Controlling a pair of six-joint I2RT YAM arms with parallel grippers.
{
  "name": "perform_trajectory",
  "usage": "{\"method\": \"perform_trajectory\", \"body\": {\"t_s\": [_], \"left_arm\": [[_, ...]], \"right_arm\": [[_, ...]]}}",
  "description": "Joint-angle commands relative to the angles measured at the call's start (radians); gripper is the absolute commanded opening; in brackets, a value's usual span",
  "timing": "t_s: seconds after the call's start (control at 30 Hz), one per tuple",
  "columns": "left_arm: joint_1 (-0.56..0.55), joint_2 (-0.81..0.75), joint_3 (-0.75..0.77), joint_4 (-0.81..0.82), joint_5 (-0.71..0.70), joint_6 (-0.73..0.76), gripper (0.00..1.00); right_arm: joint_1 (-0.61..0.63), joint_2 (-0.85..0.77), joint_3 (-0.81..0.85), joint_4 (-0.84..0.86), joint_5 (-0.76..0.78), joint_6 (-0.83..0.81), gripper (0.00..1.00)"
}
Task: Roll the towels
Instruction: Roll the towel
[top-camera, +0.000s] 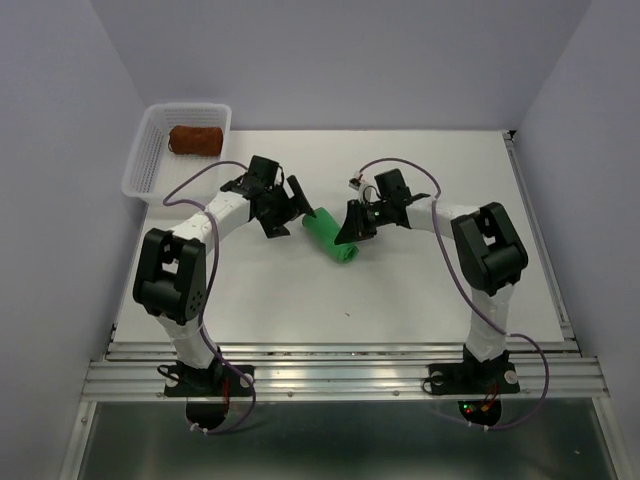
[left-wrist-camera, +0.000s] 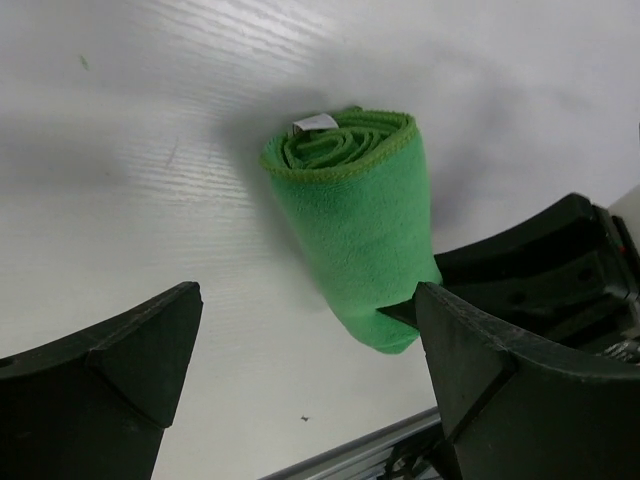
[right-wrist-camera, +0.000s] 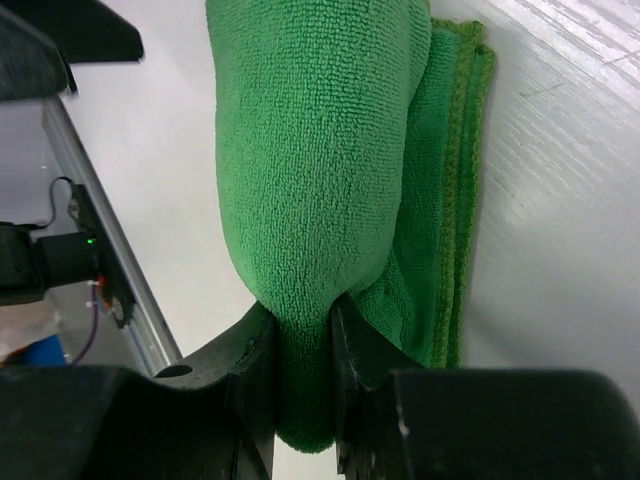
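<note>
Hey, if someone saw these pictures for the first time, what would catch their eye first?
The bright green towel, rolled up in the middle of the table, with the right gripper pinched on one end and the left gripper open beside it. Next, the rust-brown towel, also rolled, lying in the white basket at the far left corner.

Shows a white table (top-camera: 420, 290), faintly wood-grained, edged by a metal rail (top-camera: 340, 375) along the near side. Bears a rolled green towel (top-camera: 330, 237) near the middle, lying on its side, spiral end visible in the left wrist view. Bears a white mesh basket (top-camera: 145, 165) at the far-left corner.
</note>
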Motion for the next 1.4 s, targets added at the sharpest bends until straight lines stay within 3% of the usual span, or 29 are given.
{"method": "perform_trajectory", "body": {"t_s": [0.0, 0.4, 0.93, 1.37], "left_arm": [[-0.019, -0.042, -0.076, 0.122, 0.117, 0.016, 0.99], [-0.076, 0.027, -0.116, 0.323, 0.195, -0.059, 0.99], [-0.125, 0.110, -0.095, 0.293, 0.089, -0.124, 0.99], [-0.151, 0.162, -0.120, 0.357, 0.008, -0.243, 0.99]], "right_arm": [[-0.033, 0.051, 0.029, -0.016, -0.099, 0.062, 0.04], [-0.093, 0.113, 0.037, -0.016, -0.164, 0.119, 0.04], [-0.122, 0.156, 0.036, -0.014, -0.167, 0.148, 0.05], [-0.122, 0.163, 0.025, -0.016, -0.162, 0.131, 0.06]]}}
